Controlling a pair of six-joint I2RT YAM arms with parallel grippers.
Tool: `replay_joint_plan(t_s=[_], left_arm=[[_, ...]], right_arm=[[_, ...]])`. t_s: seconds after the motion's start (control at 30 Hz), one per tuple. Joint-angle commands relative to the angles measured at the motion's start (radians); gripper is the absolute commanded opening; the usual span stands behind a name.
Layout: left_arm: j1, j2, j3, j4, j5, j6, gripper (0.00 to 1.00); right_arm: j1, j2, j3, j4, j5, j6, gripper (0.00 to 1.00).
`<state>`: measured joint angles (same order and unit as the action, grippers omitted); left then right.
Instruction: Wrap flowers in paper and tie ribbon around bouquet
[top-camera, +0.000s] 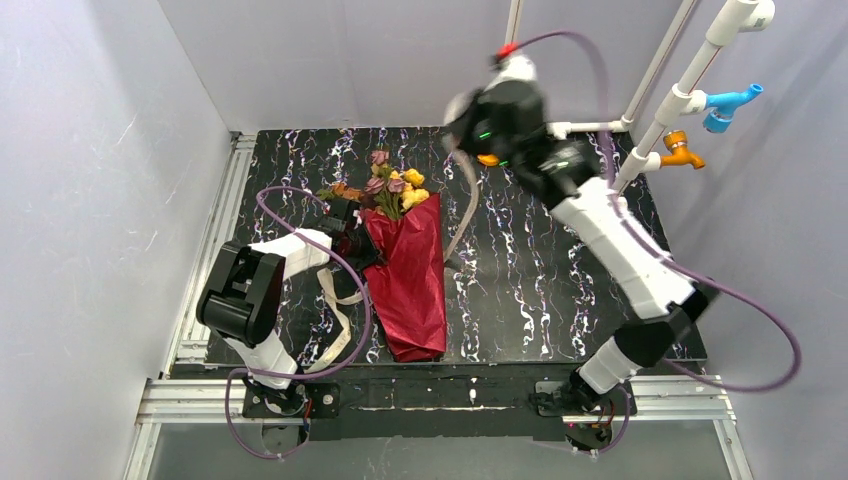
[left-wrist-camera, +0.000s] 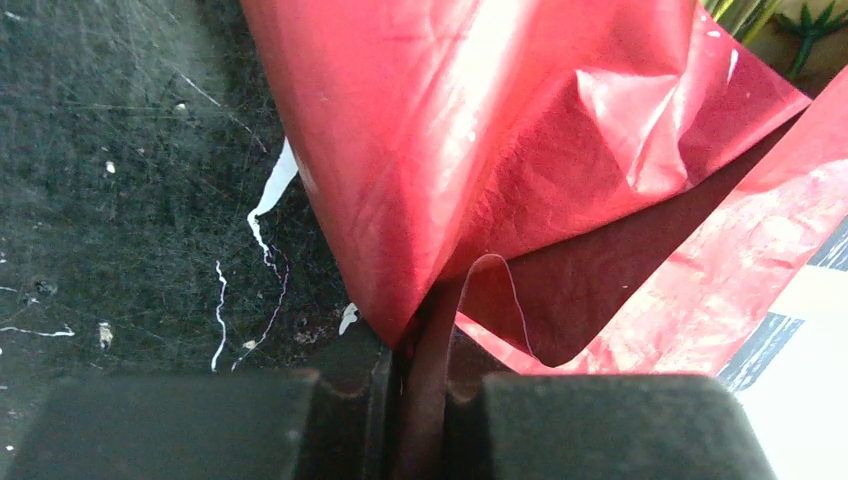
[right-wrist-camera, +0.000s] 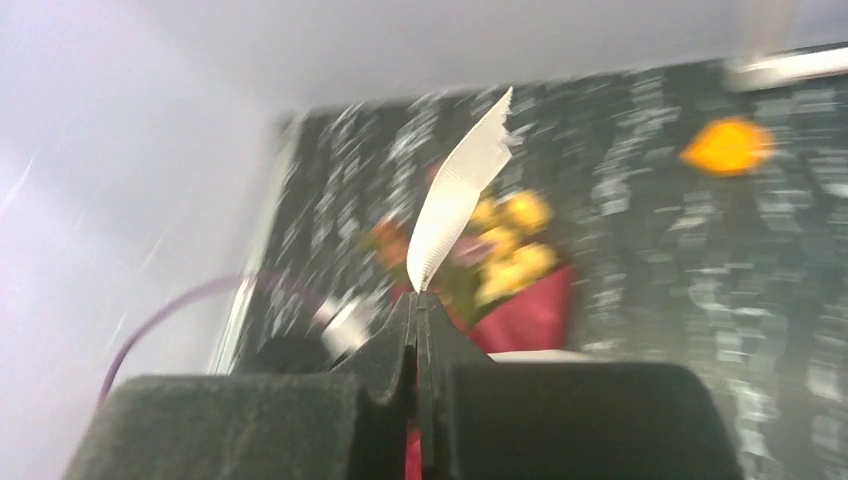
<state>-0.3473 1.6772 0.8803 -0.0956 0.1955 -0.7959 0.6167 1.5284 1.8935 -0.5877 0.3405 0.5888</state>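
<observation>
right tool tight on ribbon

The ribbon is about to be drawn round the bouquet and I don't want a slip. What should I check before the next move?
1. Right pincer shut on the ribbon end: ok.
2. Left pincer clamped on the paper edge: ok.
3. Flowers inside the paper, blooms sticking out: ok.
4. Ribbon passing under the bouquet: cannot tell.
5. Ribbon tied around the bouquet: not ok, it hangs loose beside it.
</observation>
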Motion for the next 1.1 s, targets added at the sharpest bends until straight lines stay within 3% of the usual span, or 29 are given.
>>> replay_joint_plan(t_s=[0.0, 0.17, 0.6, 0.8, 1.07], left_arm=[[-0.006, 0.008, 0.009, -0.118, -0.007, 0.078, 0.14], [-0.006, -0.047, -0.008, -0.138, -0.004, 0.108, 0.46], [0.047, -0.359, -0.062, -0.259, -0.092, 0.203, 0.83], [0.153, -0.495, -0.072, -0.362, -0.119, 0.22, 0.92], [0.39, -0.729, -0.134, -0.571, -0.3, 0.139, 0.93]], right_arm=[[0.239, 0.126, -0.013, 0.14, -0.07, -0.051, 0.01], [0.306, 0.203, -0.07, 0.202, -0.126, 0.016, 0.01], [0.387, 0.311, -0.103, 0.247, -0.241, 0.101, 0.01], [0.427, 0.415, -0.052, 0.266, -0.285, 0.131, 0.01], [0.481, 0.621, 0.058, 0.305, -0.326, 0.156, 0.01]])
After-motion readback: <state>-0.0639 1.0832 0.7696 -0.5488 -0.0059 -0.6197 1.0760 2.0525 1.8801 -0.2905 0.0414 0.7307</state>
